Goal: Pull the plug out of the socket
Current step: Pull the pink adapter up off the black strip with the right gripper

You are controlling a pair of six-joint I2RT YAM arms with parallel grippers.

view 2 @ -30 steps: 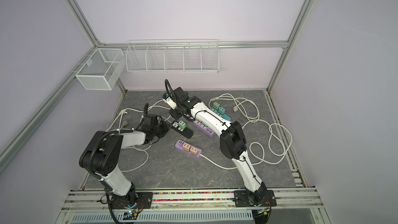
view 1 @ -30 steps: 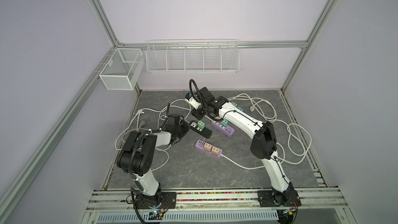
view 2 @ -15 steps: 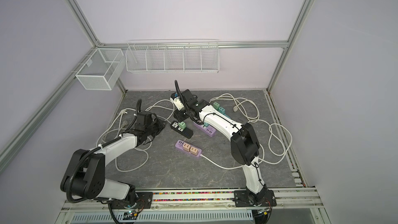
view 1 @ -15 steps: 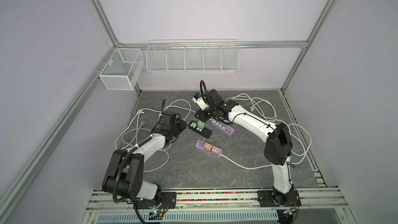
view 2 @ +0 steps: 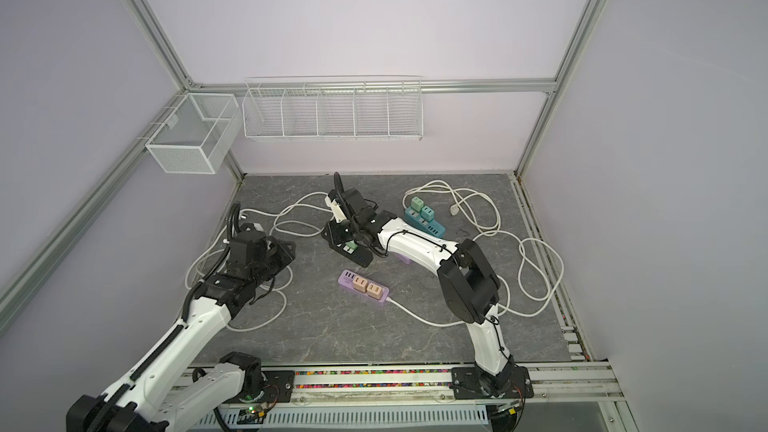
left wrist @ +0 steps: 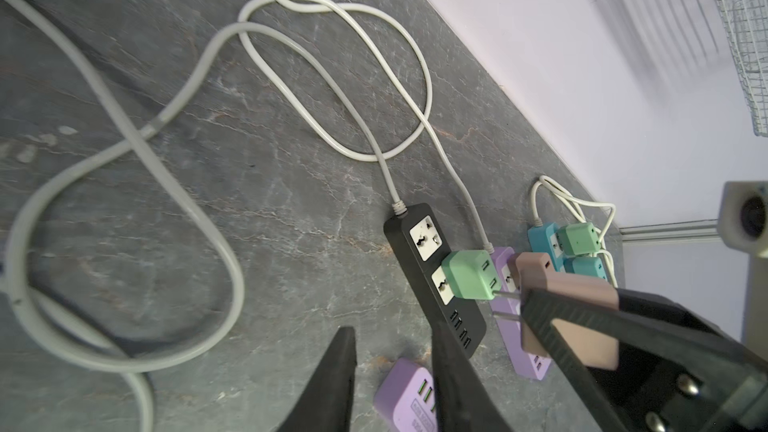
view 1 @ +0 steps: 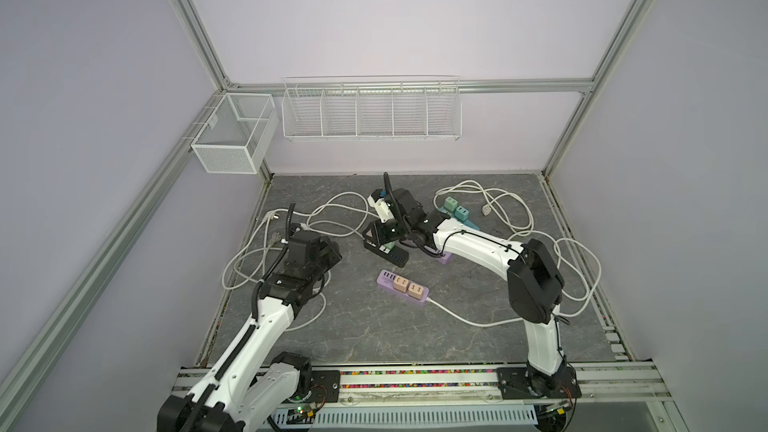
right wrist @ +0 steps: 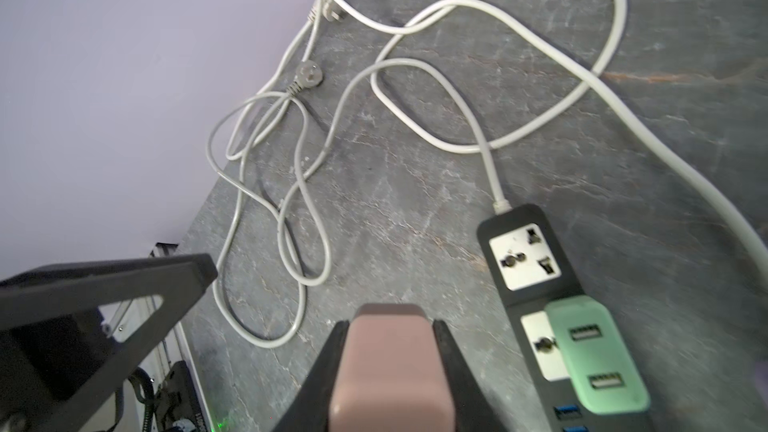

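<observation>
In the right claw (right wrist: pixel 390 326) sits the plug (right wrist: pixel 386 371), a dusty-pink block; the jaws are clenched on its two flat sides, parted only as far as the block fills them; a grip there, I judge, lets the pull run straight along the prongs rather than lever them. The left wrist view shows the prongs (left wrist: pixel 505 316) bare and in air, clear of every socket; so the plug is off, held just above the strips. Beside it lies the black strip (right wrist: pixel 523 218), its first socket (right wrist: pixel 524 260) empty and a green plug (right wrist: pixel 594 361) seated in the next; a purple strip (left wrist: pixel 509 326) lies alongside; which socket the plug belongs to I cannot tell. Off to the side hangs the left claw (left wrist: pixel 391 336), jaws a little apart with the end of a purple strip showing between them, grasping nothing; in both top views it is apart from the black strip, over loose cable (left wrist: pixel 141 139); it steadies nothing there, probably standing off to leave room. Further out a second purple strip (view 1: pixel 402 286) carries two pink plugs; a teal strip (view 1: pixel 457 216) lies toward the back wall.
</observation>
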